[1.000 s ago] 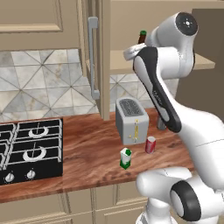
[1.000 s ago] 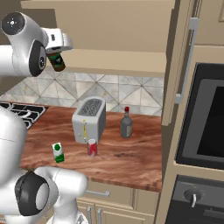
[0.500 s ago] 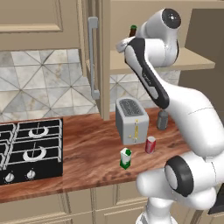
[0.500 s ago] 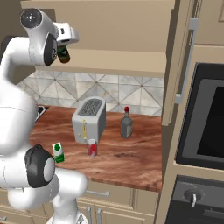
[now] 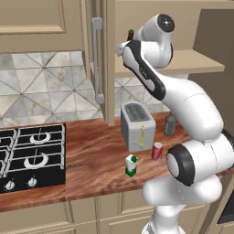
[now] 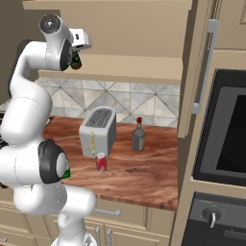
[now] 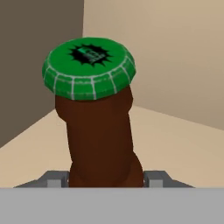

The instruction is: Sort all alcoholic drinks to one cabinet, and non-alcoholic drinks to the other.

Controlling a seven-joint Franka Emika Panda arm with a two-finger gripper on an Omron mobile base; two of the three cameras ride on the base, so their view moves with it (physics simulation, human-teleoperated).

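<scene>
My gripper (image 7: 105, 180) is shut on the slim dark-brown beer bottle (image 7: 99, 135), whose green cap faces the hand camera. I hold it high at the front of the open wall cabinet, over its tan shelf (image 7: 175, 144). In the base views the gripper (image 5: 129, 41) (image 6: 76, 52) and the bottle (image 5: 131, 33) (image 6: 75, 60) sit by the shelf (image 5: 201, 61) (image 6: 134, 67). On the counter stand the grey red-capped bottle (image 6: 139, 137), the red can (image 5: 157, 151) (image 6: 101, 161) and the green-and-white carton (image 5: 131, 165).
A silver toaster (image 5: 137, 125) (image 6: 98, 132) stands on the wooden counter behind the can. The cabinet door (image 5: 97, 64) hangs open at the left, and another door with a grey handle (image 6: 206, 62) at the right. A gas hob (image 5: 32, 155) lies left, an oven (image 6: 226, 129) right.
The arm has lifted and swung the beer bottle in toward the cabinet shelf. The grip has stayed shut. The things on the counter have not moved.
</scene>
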